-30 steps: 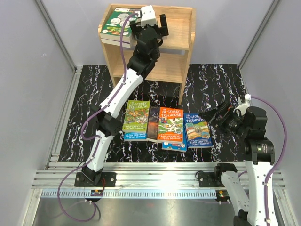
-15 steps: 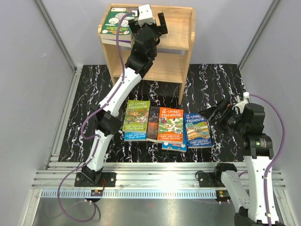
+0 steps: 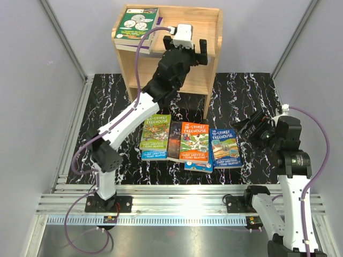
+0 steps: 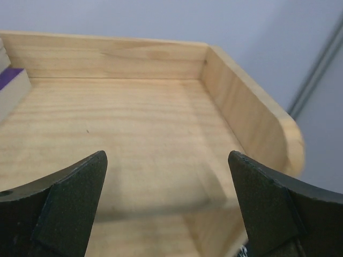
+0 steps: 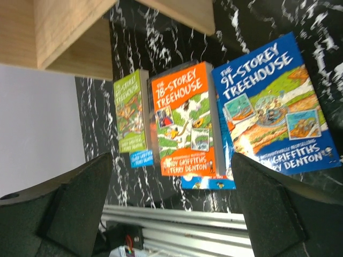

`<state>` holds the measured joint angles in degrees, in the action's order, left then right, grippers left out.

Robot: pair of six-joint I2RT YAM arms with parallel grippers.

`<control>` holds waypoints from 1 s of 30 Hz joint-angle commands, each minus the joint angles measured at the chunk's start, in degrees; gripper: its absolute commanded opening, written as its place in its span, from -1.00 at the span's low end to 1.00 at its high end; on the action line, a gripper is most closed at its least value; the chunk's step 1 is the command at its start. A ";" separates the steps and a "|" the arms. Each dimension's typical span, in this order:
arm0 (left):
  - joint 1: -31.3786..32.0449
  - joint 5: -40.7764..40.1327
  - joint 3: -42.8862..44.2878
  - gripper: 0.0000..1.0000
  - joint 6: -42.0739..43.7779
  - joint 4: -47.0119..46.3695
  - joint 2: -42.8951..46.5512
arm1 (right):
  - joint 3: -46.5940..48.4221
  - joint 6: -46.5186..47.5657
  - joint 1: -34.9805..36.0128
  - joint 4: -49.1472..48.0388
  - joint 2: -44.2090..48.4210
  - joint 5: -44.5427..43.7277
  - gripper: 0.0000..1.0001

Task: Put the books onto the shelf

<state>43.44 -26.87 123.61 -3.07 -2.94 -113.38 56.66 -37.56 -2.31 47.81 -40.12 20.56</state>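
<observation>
1. A small 2-tier shelf of light natural wood [image 3: 211,24] is seen standing at the far edge of a black, white-veined mat [image 3: 241,91].
2. A stack of paperbacks topped by a green cover [image 3: 136,22] is seen lying flat on the left part of the shelf's top board, inside its raised rim.
3. The left gripper [image 4: 166,156] is held over the right part of the shelf's top board, its jaws spread wide with nothing between them.
4. 1 second ago that gripper was beside the green-topped stack; it has since been swung to the right, clear of it. From this it is judged that a book was set down there and that the arm is free for another.
5. In front of the shelf, 6 paperbacks are laid flat on the mat: a yellow-green cover [image 3: 155,136], a dark cover [image 3: 175,140], an orange cover [image 3: 194,142], a blue cover [image 3: 225,147] and two more blue books [image 3: 199,166], partly hidden under the yellow-green one and the orange one.
6. The right gripper [image 5: 171,155] is held in front of the shelf and to its right, near the blue cover, wide open and empty. It has hardly been moved.
</observation>
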 commanded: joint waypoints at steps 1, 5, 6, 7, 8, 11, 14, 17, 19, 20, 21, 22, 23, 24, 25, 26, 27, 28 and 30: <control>0.24 2.00 -8.35 0.97 -2.11 -3.13 13.23 | 4.42 0.83 0.20 0.09 -1.97 -8.85 0.99; 0.33 -1.69 -29.41 0.97 -10.00 5.27 23.45 | 4.16 0.30 0.20 -0.70 -9.07 -7.56 0.99; 0.24 -1.78 -32.53 0.97 -14.29 7.31 25.30 | 3.81 0.03 0.28 -0.88 -10.84 -5.29 1.00; 0.33 -0.65 -36.21 0.98 -16.33 9.42 28.27 | 3.28 -0.14 0.28 -1.31 -12.60 -3.61 1.00; 0.24 0.84 -39.12 0.97 -18.18 13.01 29.52 | 1.89 -0.32 0.28 -3.06 -15.84 -1.51 0.99; 0.15 11.35 -50.38 0.97 -22.59 14.80 32.78 | -1.54 -1.19 0.63 -9.45 -21.29 9.12 1.00; -0.11 20.26 -57.94 0.98 -26.01 14.89 32.79 | -4.97 -3.74 3.52 -16.15 -24.56 13.45 1.00; -1.42 31.77 -61.20 0.98 -29.69 14.72 29.63 | -6.82 -5.32 7.48 -20.90 -28.32 12.41 0.99; -2.22 38.00 -62.09 0.97 -30.50 15.94 26.21 | -6.92 -5.59 12.31 -21.97 -32.45 10.74 0.99; -2.31 39.25 -62.44 0.98 -31.20 15.86 25.15 | -7.18 -5.94 13.89 -22.41 -33.87 9.86 1.00; -2.57 40.66 -63.40 0.98 -31.55 15.25 24.27 | -7.70 -6.64 16.17 -23.28 -35.10 9.07 0.99; -2.75 42.76 -65.06 0.97 -31.99 14.64 23.04 | -8.58 -7.69 17.06 -24.60 -36.07 8.98 1.00; -2.75 43.74 -66.12 0.97 -33.13 12.72 22.68 | -11.02 -10.31 17.51 -28.44 -37.47 9.84 0.99; -2.92 44.62 -66.65 0.97 -33.40 12.09 21.81 | -12.18 -11.38 18.21 -30.30 -38.01 10.03 1.00; -2.92 45.76 -67.09 0.97 -33.75 11.47 21.37 | -12.97 -12.00 18.39 -31.45 -38.45 9.77 0.99; -2.92 46.20 -67.88 0.97 -34.36 9.99 21.10 | -13.77 -12.18 18.48 -31.81 -38.80 8.72 0.99; -2.92 46.64 -68.15 0.97 -34.72 9.45 20.75 | -13.69 -11.75 18.48 -31.38 -38.98 8.10 0.99; -2.92 47.52 -68.24 0.97 -35.07 8.40 19.88 | -13.16 -10.35 18.48 -29.29 -39.16 7.31 0.99; -2.92 48.14 -68.33 0.97 -36.04 7.34 18.38 | -12.63 -9.03 18.48 -27.25 -39.33 4.85 0.99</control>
<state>40.64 15.86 55.66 -36.42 9.34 -92.95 42.72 -47.11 15.88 21.96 -79.85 28.69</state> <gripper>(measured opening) 0.987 0.994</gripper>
